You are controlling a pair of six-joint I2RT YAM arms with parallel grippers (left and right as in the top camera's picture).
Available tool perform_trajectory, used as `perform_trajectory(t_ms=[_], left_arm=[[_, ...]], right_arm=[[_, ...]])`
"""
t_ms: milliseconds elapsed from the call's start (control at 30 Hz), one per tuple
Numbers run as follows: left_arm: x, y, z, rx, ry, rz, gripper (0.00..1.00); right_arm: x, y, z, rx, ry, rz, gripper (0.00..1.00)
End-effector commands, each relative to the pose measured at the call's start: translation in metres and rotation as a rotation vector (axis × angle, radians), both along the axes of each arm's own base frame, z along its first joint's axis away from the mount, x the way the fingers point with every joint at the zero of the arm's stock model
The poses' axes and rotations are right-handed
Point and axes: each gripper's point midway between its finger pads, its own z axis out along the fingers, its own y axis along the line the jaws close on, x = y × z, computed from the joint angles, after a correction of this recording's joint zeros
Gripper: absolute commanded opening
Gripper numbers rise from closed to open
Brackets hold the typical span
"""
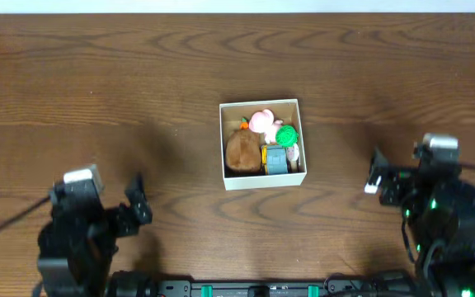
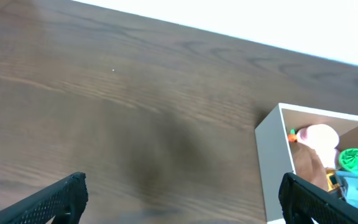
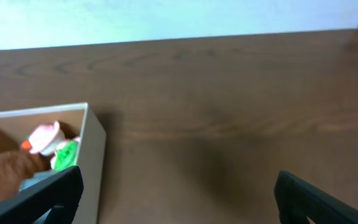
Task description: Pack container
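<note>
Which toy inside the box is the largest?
The brown plush toy, filling the left side of the container; the pink toy, green toy and blue toy are smaller.

Both arms sit apart, left tool and right tool spread wide open.

Overhead straight down, 2 low wrist views, all sharing container
</note>
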Motion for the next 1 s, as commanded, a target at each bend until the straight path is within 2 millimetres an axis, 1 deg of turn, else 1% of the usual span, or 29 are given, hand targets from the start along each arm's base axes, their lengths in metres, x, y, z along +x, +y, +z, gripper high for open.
perform_trajectory(t_ms=[0,100,267,467,733,967], left_arm=[[-0.008,0.001,-0.007,-0.041,-0.036,0.022,0.98],[-0.009,0.000,-0.010,-0.042,-0.039,0.022,0.98],[-0.009,0.000,-0.011,-0.042,-0.034,0.022,0.98],[-0.009,0.000,-0.011,-0.042,-0.034,0.022,0.98],[-0.009,0.000,-0.011,-0.042,-0.034,0.022,0.98],[-0.009,0.000,-0.011,-0.042,-0.034,0.022,0.98]], right_arm=[[-0.013,-0.017,-0.011,0.031,-0.033,-0.117,0.99],[-0.019,-0.026,-0.026,0.034,-0.023,-0.173,0.99],[-0.020,-0.026,-0.043,0.022,0.025,-0.175,0.99],[-0.028,-0.027,-0.058,0.007,0.091,-0.176,0.99],[-0.043,-0.029,-0.080,-0.015,0.200,-0.174,0.99],[-0.054,-0.030,-0.092,-0.030,0.268,-0.174,0.99]])
